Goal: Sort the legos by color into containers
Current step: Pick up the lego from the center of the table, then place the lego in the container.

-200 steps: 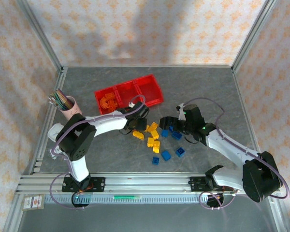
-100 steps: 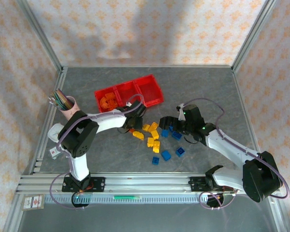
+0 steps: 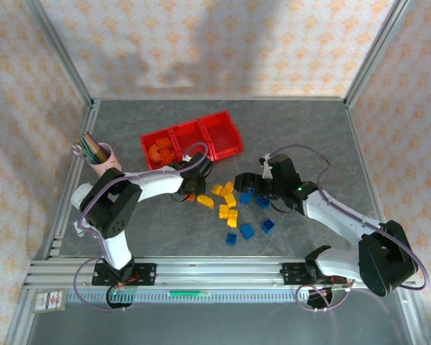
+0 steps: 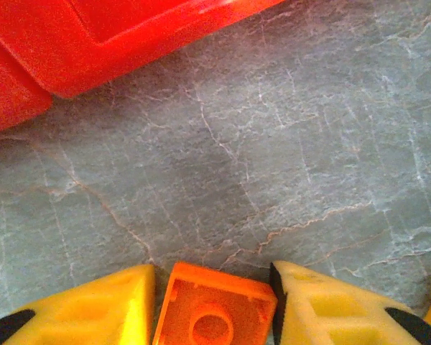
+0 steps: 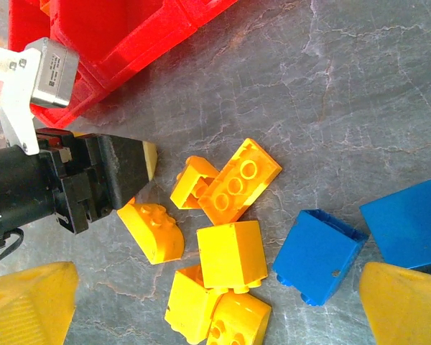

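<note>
My left gripper [image 3: 189, 194] is closing on a small orange lego [image 4: 214, 309], its hollow underside facing the camera between the yellow fingers [image 4: 93, 309], just above the table in front of the red containers [image 3: 192, 140]. The same gripper [image 5: 93, 180] appears beside the yellow pile in the right wrist view. My right gripper [image 3: 243, 181] hangs open over the yellow legos [image 5: 231, 253], its fingertips [image 5: 29, 302] spread wide on either side. Blue legos [image 5: 320, 255] lie to the right of the yellow ones. The left container holds orange pieces [image 3: 160, 151].
A pink cup of coloured pencils [image 3: 97, 154] stands at the left near the metal frame rail. More blue legos [image 3: 246, 231] lie scattered towards the table's near edge. The red containers' wall [image 4: 93, 36] is close ahead of the left gripper.
My left gripper has closed further towards the orange lego beside the yellow pile. The right gripper has barely moved over the pile.
</note>
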